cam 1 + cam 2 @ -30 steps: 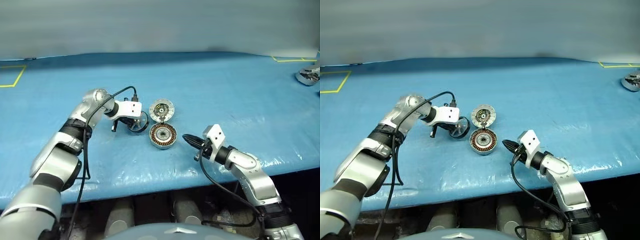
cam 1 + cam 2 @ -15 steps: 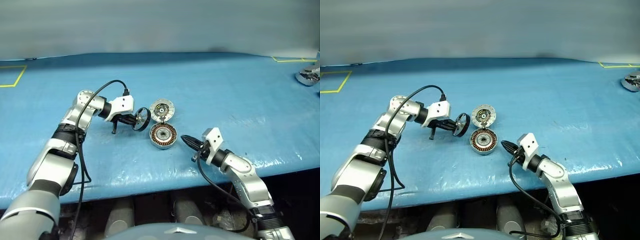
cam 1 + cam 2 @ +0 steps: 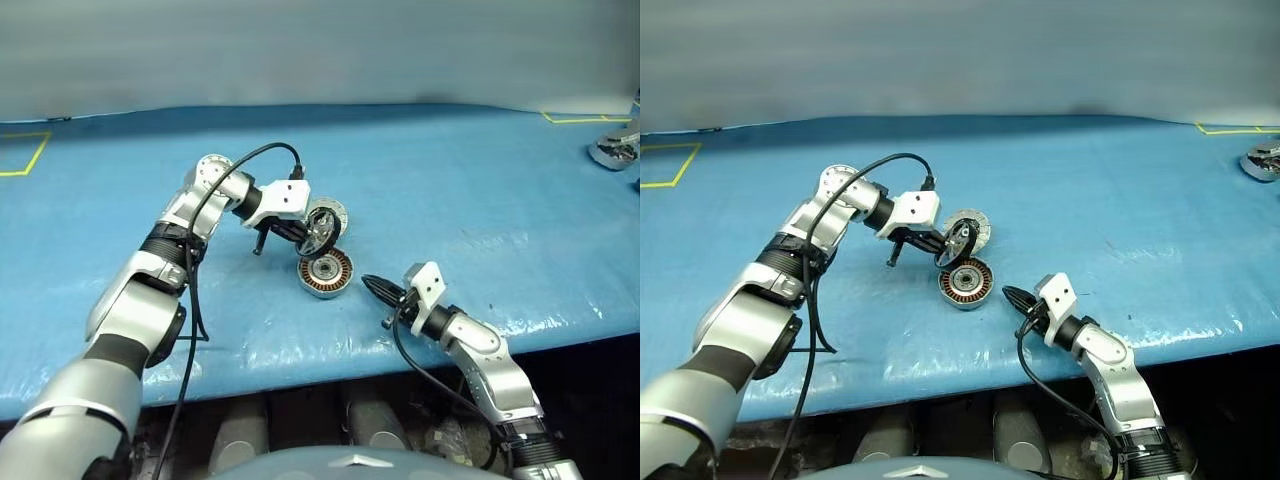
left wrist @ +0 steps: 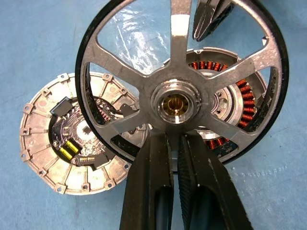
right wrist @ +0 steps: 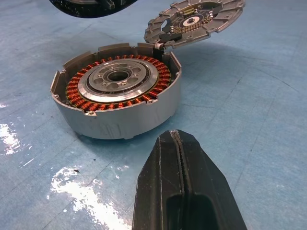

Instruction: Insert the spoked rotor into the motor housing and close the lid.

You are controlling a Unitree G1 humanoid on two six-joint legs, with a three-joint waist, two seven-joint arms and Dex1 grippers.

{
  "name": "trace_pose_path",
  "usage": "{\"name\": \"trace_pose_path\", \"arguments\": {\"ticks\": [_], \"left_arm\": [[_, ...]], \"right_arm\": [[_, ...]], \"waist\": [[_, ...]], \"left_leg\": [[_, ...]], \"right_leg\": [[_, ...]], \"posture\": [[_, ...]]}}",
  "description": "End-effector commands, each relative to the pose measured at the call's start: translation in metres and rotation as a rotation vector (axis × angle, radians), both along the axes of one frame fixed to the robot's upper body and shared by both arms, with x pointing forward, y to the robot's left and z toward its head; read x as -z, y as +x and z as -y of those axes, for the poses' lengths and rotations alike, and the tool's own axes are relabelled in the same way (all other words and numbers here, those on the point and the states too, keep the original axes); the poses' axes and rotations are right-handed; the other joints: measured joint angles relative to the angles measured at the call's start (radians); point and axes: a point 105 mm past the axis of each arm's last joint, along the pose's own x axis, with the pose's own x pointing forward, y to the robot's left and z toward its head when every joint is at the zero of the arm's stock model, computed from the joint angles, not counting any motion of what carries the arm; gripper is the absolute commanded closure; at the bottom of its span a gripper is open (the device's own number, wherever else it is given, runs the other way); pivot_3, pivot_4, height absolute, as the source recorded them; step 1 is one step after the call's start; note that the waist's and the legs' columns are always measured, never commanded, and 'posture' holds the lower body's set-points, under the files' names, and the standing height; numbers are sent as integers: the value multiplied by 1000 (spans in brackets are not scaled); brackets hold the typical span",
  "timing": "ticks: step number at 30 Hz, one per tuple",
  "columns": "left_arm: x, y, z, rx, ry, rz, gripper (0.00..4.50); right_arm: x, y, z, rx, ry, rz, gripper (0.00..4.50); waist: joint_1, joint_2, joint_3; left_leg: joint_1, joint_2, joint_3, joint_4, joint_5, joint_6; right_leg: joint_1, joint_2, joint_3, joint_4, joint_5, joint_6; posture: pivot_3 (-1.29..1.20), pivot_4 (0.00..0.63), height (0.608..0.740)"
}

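Now the rotor (image 3: pixel 319 229) is held clamped by the left gripper (image 4: pixel 175 143) above the housing (image 3: pixel 326 272), carried rightward since before; bare cloth (image 3: pixel 480 190) surrounds; right gripper (image 3: pixel 376 287) shut, empty.

Rotor (image 4: pixel 175 103) brushed-metal spokes w/ matt black rim, housing (image 5: pixel 117 96) dull grey metal w/ glossy copper windings, surface (image 3: pixel 450 180) blue glossy plastic sheet

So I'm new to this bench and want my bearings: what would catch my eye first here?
The left gripper holds a black-rimmed, silver-spoked rotor in the air above a round silver motor housing with copper windings on the blue table. A flat slotted silver lid stands hinged open at the housing's far edge. The shut right gripper rests nearby, pointing at the housing.
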Motion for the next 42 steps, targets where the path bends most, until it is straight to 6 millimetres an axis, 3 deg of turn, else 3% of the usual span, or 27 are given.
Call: {"name": "trace_pose_path", "arguments": {"ticks": [1,25,42], "left_arm": [[-7,1,6,57,45,37,4441],[5,2,5,153,179,91,4441],[3,4,11,183,157,132,4441]], "right_arm": [[-7,0,3,16,7,38,4500],[-5,-7,6,56,12,47,4500],[-4,-5,8,66,3,53,4500]], "waist": [[1,0,0],[3,0,0],[3,0,0]], "left_leg": [[0,0,0,0,0,0],[-1,0,0,0,0,0],[-1,0,0,0,0,0]], "right_leg": [[0,0,0,0,0,0],[0,0,0,0,0,0],[0,0,0,0,0,0]], "posture": [[0,150,740],[0,150,740],[0,150,740]]}}
